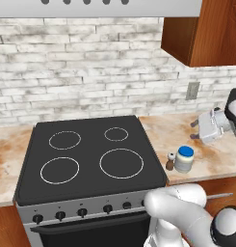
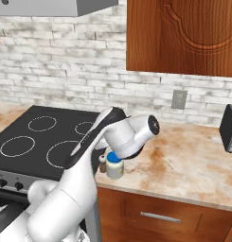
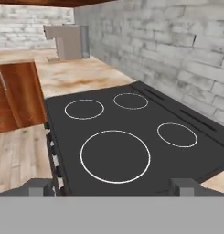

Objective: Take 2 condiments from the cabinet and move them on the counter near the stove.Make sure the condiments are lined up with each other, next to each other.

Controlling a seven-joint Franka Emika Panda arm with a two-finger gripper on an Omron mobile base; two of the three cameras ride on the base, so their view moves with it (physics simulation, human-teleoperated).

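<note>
The white jar with blue lid (image 1: 184, 159) stands on the beige counter (image 1: 160, 128) just right of the black stove (image 1: 88, 157). The small dark-brown shaker (image 1: 170, 161) stands against the jar's left side, touching or nearly so. Both also appear as the jar (image 2: 115, 166) and shaker (image 2: 102, 164) below my arm. My gripper (image 1: 194, 130) hovers above the counter behind and to the right of the jar, pointing left over the stove (image 3: 131, 137). Its fingertips (image 3: 40, 186) stand wide apart, open with nothing between them. The wall cabinet (image 1: 206, 31) hangs above right.
A wall outlet (image 1: 192, 90) sits on the brick backsplash. A dark appliance (image 2: 228, 127) stands at the counter's far right. A range hood (image 1: 114, 7) hangs over the stove. Beyond the stove stands a grey coffee machine (image 3: 67, 41). Wooden drawers (image 2: 160, 215) lie below the counter.
</note>
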